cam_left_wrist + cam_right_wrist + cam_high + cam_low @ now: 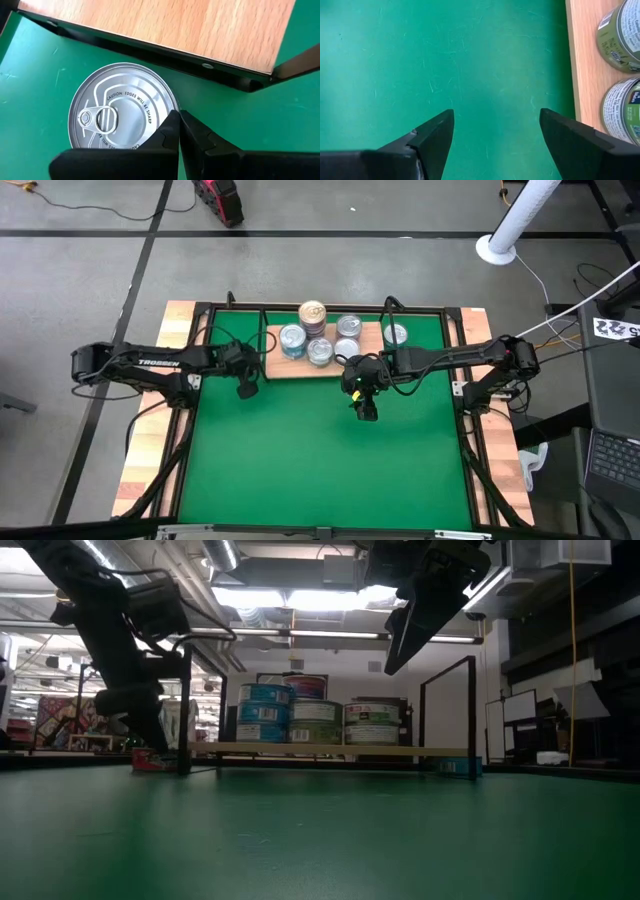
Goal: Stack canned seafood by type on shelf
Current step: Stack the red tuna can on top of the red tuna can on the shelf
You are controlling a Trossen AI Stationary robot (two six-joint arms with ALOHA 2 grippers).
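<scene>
Several tins of canned seafood (320, 352) stand on the wooden shelf (272, 352) at the far middle of the green mat, one pile (312, 315) two or more high. One silver-lidded can (120, 107) rests on the mat just off the shelf's left near corner, and in the low view its side looks pink (150, 761). My left gripper (179, 117) is shut, slanting down at that can's rim. My right gripper (495, 125) hangs open above bare mat in front of the shelf, with two pale-labelled cans (620, 35) to its side. My left gripper's shut fingertips (172, 125) stand at the edge of the loose can's lid (165, 107), coming down on a slant. I cannot tell whether they touch the can. The can sits flat on the mat, lid up.
The shelf's black frame rail and corner (250, 82) lie close beyond the loose can. Thin black posts (472, 715) rise at the shelf's sides. Open green mat (320, 470) spreads toward the near edge. A black frame borders the mat.
</scene>
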